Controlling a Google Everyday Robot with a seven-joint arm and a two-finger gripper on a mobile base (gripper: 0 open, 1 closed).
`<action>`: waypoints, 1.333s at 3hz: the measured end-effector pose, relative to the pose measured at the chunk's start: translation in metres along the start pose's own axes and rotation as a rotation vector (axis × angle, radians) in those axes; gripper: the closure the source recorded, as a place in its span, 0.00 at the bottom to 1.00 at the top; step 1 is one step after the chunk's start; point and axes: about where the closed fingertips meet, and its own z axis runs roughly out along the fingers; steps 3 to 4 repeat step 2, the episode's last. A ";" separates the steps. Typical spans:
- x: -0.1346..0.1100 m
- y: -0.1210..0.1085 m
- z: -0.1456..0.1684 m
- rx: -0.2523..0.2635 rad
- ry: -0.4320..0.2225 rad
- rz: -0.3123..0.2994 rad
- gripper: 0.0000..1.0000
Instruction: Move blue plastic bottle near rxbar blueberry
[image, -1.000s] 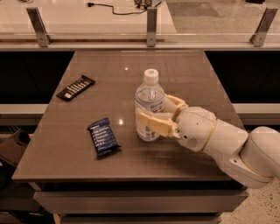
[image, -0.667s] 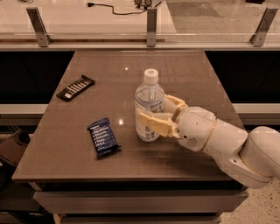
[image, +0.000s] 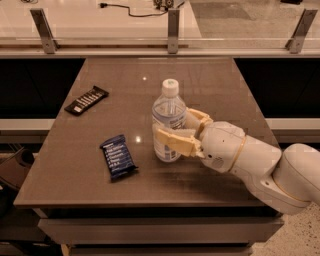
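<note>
The pincer (image: 169, 133) was opening around the upright blue plastic bottle (image: 168, 115); nothing else had moved. The rxbar blueberry (image: 118, 156) lay near, past its fingertips, so I judged little remained.

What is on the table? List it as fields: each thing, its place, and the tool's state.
bottle: upright, middle of table, being released by tool
tool: opening at bottle's lower half, reaching in from picture's right
blue bar: flat, left of bottle, apart from it
black bar: flat, farther back, near left edge
</note>
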 end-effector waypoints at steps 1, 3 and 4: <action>-0.001 0.001 0.002 -0.004 0.000 -0.001 0.12; -0.001 0.003 0.003 -0.007 0.000 -0.002 0.00; -0.001 0.003 0.003 -0.007 0.000 -0.002 0.00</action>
